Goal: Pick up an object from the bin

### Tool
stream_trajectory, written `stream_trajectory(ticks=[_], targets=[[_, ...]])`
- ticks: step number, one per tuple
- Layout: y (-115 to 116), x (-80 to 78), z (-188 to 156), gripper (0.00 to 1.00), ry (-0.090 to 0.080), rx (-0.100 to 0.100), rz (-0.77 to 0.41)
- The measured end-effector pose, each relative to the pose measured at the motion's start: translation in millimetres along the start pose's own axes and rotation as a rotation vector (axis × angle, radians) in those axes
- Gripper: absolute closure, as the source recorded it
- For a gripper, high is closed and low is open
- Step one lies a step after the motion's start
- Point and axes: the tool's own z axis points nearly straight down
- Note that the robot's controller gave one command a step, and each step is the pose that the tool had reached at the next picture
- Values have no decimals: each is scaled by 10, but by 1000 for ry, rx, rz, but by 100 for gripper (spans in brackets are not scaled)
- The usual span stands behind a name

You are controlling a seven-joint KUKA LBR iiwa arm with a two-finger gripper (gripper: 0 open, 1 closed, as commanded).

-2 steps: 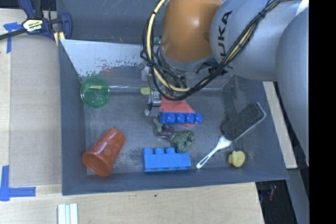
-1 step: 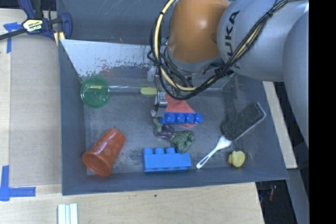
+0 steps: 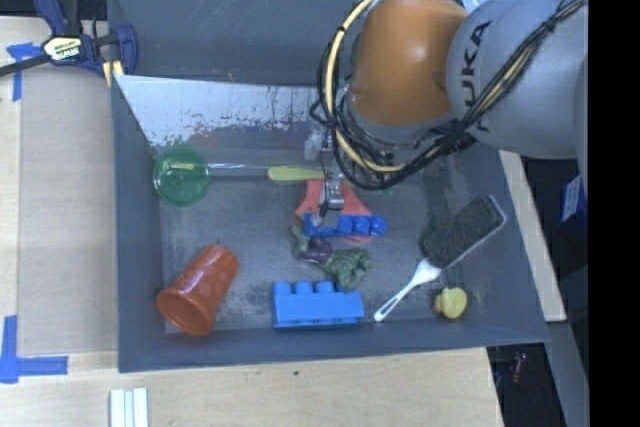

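The arm reaches in from the right. Its rounded orange cover (image 3: 405,55) and looped black-and-yellow cables (image 3: 338,120) stand over the far middle of the grey metal bin (image 3: 135,245).

The tool (image 3: 331,207) points down into the centre of the bin floor. Its tip is just above the left end of a small blue plastic toy (image 3: 352,227), which lies on its side near the middle of the bin. Whether the tool is open or closed cannot be told from this angle, and no thing is seen gripped in it. A red-orange flat piece (image 3: 311,196) lies directly beneath the tool, touching the blue toy's far edge.

Just near of the blue toy lies a dark green mottled toy figure (image 3: 343,264), close against it. Nearer still, by the near wall, a blue rectangular studded building brick (image 3: 317,305) lies flat.

At the left, a green translucent round cup (image 3: 181,178) sits by the far wall, with a clear rod ending in a yellow-green tip (image 3: 295,174) running right from it toward the tool. An orange plastic tumbler (image 3: 200,289) lies tipped over in the near left corner.

At the right, a white-handled brush with a black oblong head (image 3: 461,232) lies slantwise. A small yellow lump (image 3: 452,302) rests to the right of the handle.
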Motion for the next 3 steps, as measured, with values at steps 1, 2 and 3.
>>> stream_trajectory(ticks=[1,2,3], targets=[[-590,92,330,0,-2,-1,-40],[-439,128,776,0,-11,0,-124],[-655,152,943,100,-11,2,-16]])
